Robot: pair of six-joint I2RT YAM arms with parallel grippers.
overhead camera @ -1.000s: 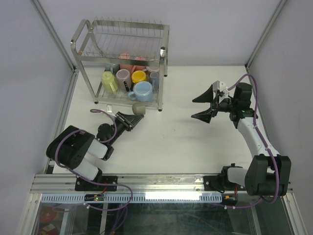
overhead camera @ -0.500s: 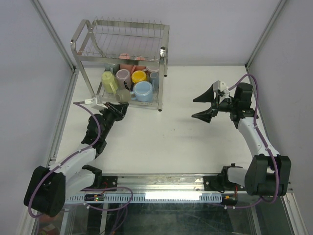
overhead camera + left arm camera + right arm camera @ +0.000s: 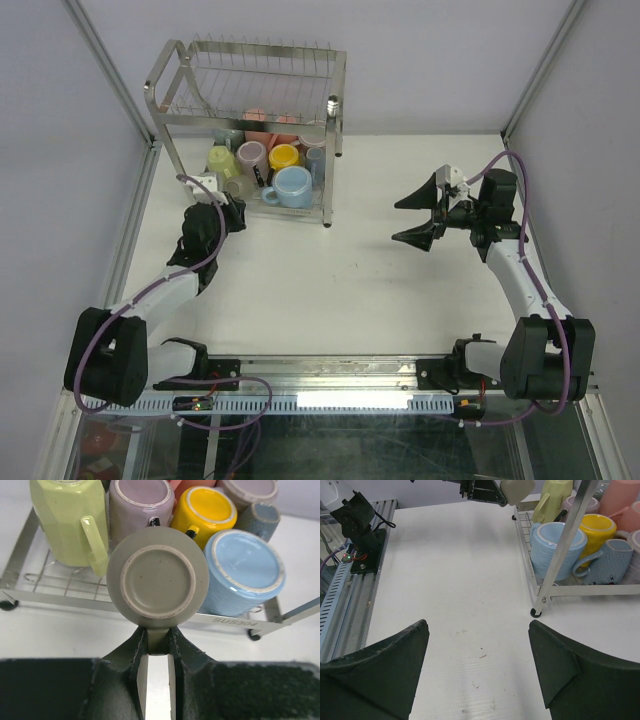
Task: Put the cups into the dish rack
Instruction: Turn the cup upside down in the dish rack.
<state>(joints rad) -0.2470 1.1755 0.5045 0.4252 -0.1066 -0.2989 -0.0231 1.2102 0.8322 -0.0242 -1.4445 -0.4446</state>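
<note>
My left jaws clamp the olive mug (image 3: 157, 577) by its handle at the front of the dish rack (image 3: 235, 621), lower shelf, not yet released. The other cups (image 3: 245, 570) sit loaded there. My right jaws hang apart, empty.

Dish rack (image 3: 230, 621): shiny polished steel wire and bar, front rail stamped SUS304. Olive mug (image 3: 157, 582): matt ceramic, fine speckle, smooth base. At its 3 o'clock, light blue mug (image 3: 247, 567): rough dimpled wall, smooth base. Yellow mug (image 3: 207, 507) at 1 o'clock and pale green mug (image 3: 67, 520) at 10 o'clock: glossy glaze. Left gripper (image 3: 157, 645), right gripper (image 3: 477, 630): dark grainy matt plastic. Table (image 3: 470, 580): white, matt, faintly ribbed.
</note>
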